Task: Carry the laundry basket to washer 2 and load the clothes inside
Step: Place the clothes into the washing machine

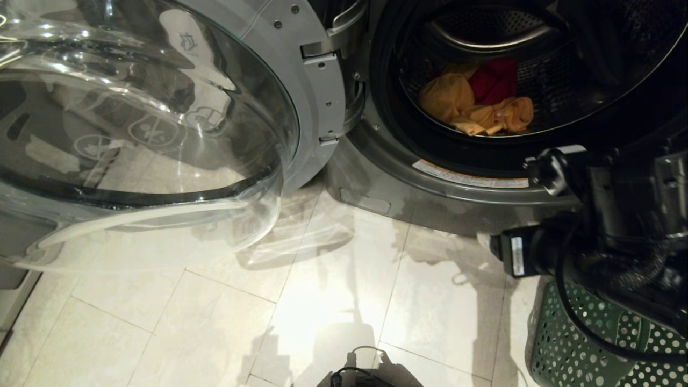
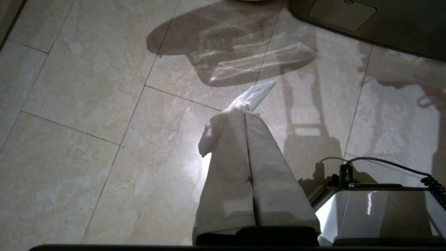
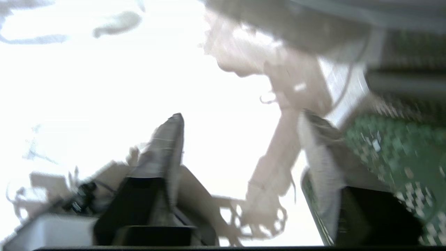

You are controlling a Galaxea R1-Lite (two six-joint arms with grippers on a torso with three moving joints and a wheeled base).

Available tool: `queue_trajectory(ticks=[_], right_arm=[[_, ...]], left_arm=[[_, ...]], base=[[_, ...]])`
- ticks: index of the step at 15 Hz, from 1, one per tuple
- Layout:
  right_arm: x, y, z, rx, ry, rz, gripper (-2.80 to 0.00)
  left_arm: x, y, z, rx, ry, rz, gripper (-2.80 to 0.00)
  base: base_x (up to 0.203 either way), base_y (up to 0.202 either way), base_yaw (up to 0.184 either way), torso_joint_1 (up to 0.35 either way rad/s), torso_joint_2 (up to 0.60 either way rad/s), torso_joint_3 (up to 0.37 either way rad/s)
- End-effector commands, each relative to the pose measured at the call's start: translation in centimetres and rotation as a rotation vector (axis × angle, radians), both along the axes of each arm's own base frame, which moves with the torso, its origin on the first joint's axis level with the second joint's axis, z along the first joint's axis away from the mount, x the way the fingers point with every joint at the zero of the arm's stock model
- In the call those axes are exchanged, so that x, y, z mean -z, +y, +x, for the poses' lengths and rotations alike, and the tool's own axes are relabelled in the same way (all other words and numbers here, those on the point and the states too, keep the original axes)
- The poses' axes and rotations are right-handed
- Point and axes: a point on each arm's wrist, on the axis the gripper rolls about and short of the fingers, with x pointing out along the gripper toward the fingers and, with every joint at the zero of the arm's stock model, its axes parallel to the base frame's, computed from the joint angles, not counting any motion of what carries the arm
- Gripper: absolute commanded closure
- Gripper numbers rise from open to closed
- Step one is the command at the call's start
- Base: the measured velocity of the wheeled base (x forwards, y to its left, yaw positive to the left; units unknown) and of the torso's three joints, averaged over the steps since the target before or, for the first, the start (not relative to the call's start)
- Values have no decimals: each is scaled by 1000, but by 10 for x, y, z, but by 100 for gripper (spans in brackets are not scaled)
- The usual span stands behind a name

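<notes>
Washer 2 [image 1: 484, 177] stands open before me, clothes [image 1: 475, 105] in its drum.
My wrist cameras show grippers: left gripper [image 2: 245, 111] pressed closed; right gripper [image 3: 244, 129] spread, empty, beside the laundry basket [image 3: 393, 153].

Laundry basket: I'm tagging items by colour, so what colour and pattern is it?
The laundry basket is dark green, its walls perforated with round holes; the head view shows it best.

I see glossy beige stone-look floor tiles [image 1: 215, 322] with thin dark grout lines, and a bright glare patch [image 1: 322, 306] near the middle. Soft grey shadows [image 2: 223, 45] lie across the tiles. Pale strip [image 1: 11, 301] at far left edge, can't tell what it is.
</notes>
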Motion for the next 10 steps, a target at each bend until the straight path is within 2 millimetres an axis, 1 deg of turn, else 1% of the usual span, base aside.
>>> queue_trajectory(ticks=[1,2,3,6,8,10], right_arm=[[10,-36,-39,22,-5,20,0],[18,-47,-47,39,10,16,0],[23,-57,-49,85,20,14,0],[35,-87,-45,263,47,3,0],[41,-112,-39,427,70,-2,0],[52,-137,-39,591,115,-8,0]], left_arm=[[0,0,0,-1,1,1,0],[0,0,0,-1,2,-1,0],[0,0,0,-1,2,-1,0],[0,0,0,-1,2,0,0],[0,0,0,-1,1,1,0],[0,0,0,-1,2,0,0]], base=[[0,0,0,0,0,0],[0,0,0,0,0,0],[0,0,0,0,0,0],[0,0,0,0,0,0],[0,0,0,0,0,0],[0,0,0,0,0,0]])
